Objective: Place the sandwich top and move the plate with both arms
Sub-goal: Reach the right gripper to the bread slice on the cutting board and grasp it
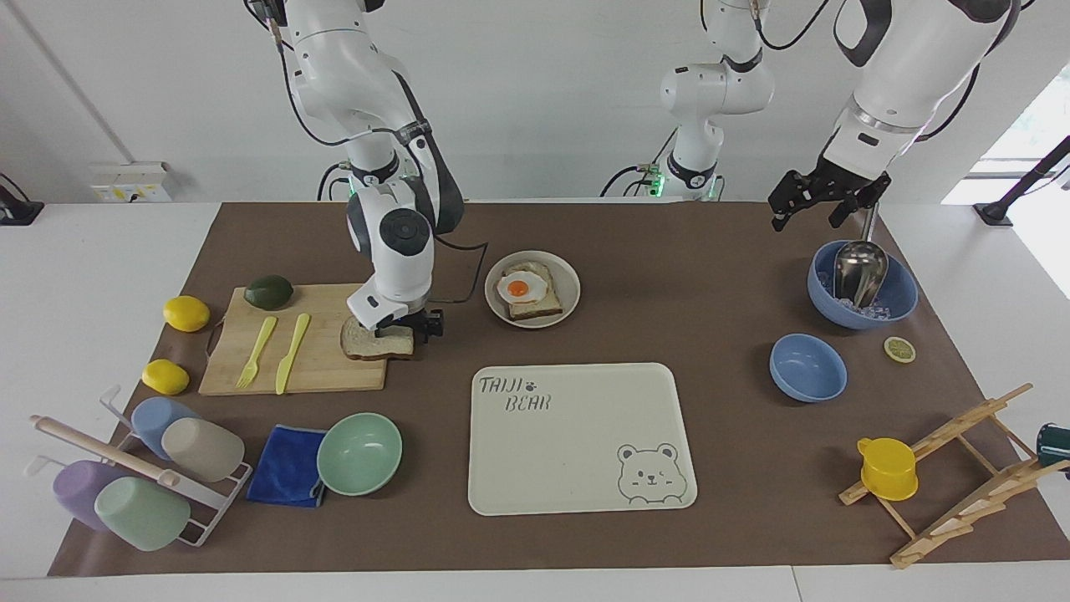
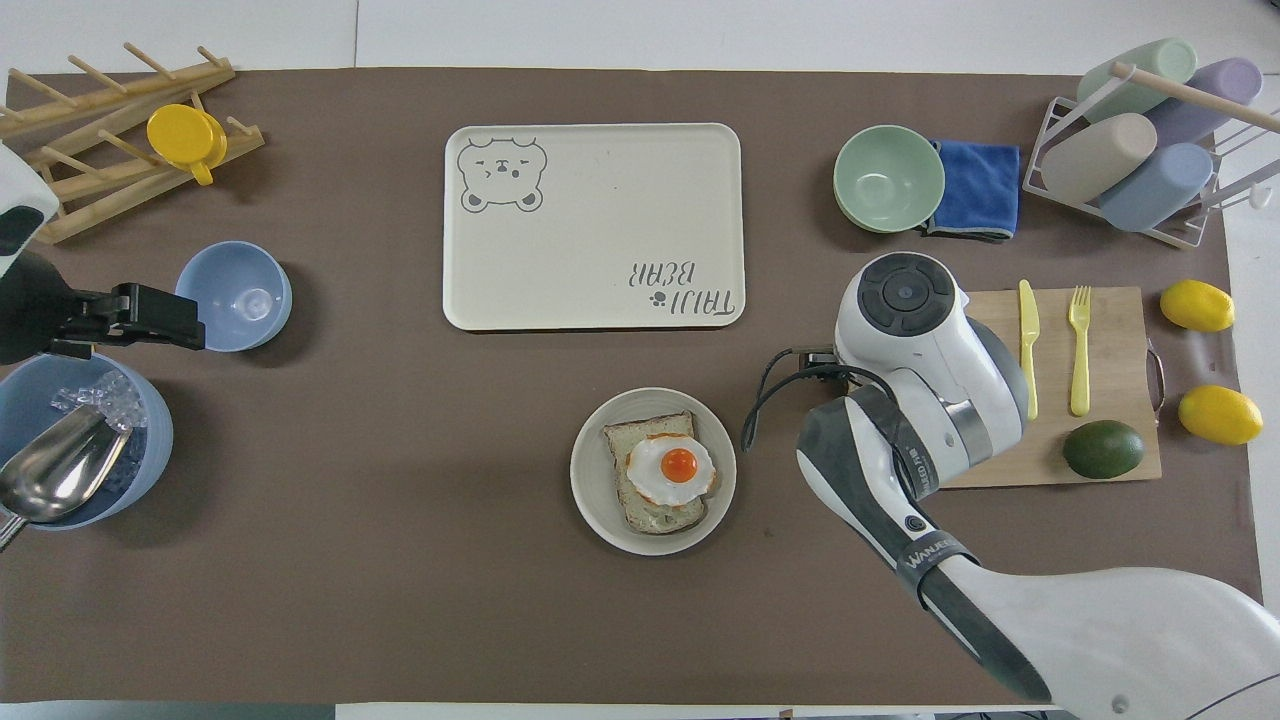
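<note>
The sandwich top (image 1: 368, 344), a plain wheat slice with brown crust, lies on the corner of the wooden cutting board (image 1: 322, 372) nearest the plate. My right gripper (image 1: 399, 328) is down at that slice's edge. In the overhead view the right arm's wrist (image 2: 905, 300) hides the slice. The round beige plate (image 1: 570, 293) holds a toast slice with a fried egg (image 1: 520, 289) and also shows in the overhead view (image 2: 595, 500). My left gripper (image 1: 807, 219) waits open and empty above the blue bowl with the metal scoop (image 1: 861, 284).
The cream bear tray (image 1: 577, 435) lies farther from the robots than the plate. A mint bowl (image 1: 359, 453), blue cloth (image 1: 286, 465) and cup rack (image 1: 134, 468) sit at the right arm's end. A small blue bowl (image 1: 807, 366) and wooden rack (image 1: 961, 468) sit at the left arm's end.
</note>
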### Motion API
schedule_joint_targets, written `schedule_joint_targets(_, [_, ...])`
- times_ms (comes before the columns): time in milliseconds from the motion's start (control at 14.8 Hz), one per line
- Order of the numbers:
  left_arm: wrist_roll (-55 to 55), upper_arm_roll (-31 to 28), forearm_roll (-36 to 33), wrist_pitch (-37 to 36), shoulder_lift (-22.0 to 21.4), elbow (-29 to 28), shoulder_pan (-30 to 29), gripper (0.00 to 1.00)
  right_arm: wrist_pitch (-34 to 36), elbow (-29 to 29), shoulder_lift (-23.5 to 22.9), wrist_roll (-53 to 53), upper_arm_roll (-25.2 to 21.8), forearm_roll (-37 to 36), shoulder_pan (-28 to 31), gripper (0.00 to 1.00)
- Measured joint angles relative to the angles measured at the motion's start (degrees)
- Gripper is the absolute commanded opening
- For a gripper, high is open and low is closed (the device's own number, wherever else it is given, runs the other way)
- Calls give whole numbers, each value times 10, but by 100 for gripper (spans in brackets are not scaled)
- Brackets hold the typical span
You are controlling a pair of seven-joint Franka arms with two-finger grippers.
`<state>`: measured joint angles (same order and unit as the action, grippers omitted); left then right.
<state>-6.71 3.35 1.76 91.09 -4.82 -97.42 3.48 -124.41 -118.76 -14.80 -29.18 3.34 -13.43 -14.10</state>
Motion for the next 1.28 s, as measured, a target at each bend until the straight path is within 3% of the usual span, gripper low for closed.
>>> schedule_joint_targets(676, [0, 0, 0, 0, 0, 0, 0, 100, -9, -9, 0, 2, 0, -6, 1, 100])
schedule_joint_targets(1284, [0, 0, 0, 0, 0, 0, 0, 100, -17, -23, 0, 2, 3, -63, 2, 99])
